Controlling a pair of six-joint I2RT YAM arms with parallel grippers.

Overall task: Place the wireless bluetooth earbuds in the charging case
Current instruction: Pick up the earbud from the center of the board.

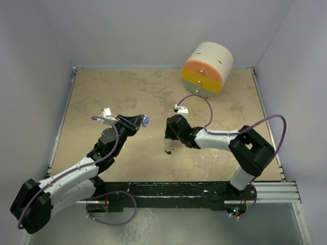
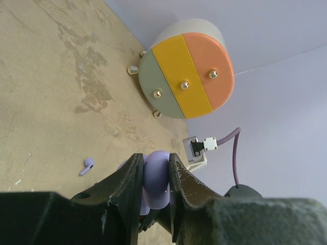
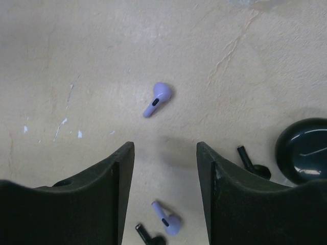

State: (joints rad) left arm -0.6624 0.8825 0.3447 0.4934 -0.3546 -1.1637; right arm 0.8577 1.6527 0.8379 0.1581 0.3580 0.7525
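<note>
While the left jaws are clamped on the lavender charging case (image 2: 156,176), they hold it well to the near left of the striped drawer drum (image 1: 207,69). The right jaws stand apart with nothing between them, pointed down at the counter (image 1: 127,92) on the drum's near side. Loose on the counter there, well apart from the drum, lie one lavender earbud (image 3: 158,98), a second lavender earbud (image 3: 167,220), a black earbud (image 3: 251,164) and a black round case (image 3: 302,150).

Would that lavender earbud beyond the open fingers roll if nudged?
Probably light: the lavender earbud is tiny beside the right gripper. Its rounded head may pivot, but the stem should stop rolling. Smooth shell, likely slippery.
</note>
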